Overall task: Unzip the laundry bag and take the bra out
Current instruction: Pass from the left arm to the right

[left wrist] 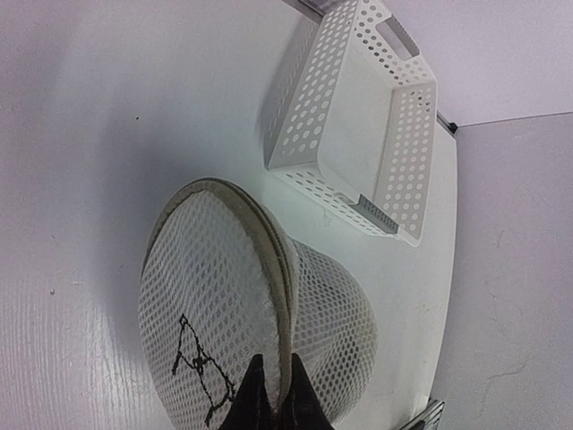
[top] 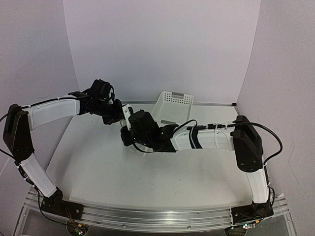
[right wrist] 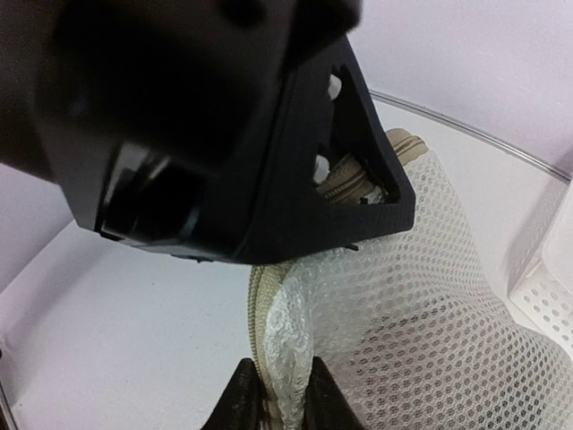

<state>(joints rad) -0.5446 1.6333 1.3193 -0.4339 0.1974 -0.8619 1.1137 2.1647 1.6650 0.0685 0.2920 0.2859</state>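
The laundry bag lies on its side on the table, a white mesh cylinder with a beige zippered rim and a black mark on its round lid. My left gripper is shut on that rim at the lid's edge. In the right wrist view my right gripper pinches a fold of the bag's mesh together with the zipper tape, just below the left gripper's black body. From above, both grippers, left and right, meet over the bag and hide most of it. The bra is hidden.
A white perforated plastic basket stands just behind and to the right of the bag, also seen in the left wrist view as the basket. White walls enclose the table on three sides.
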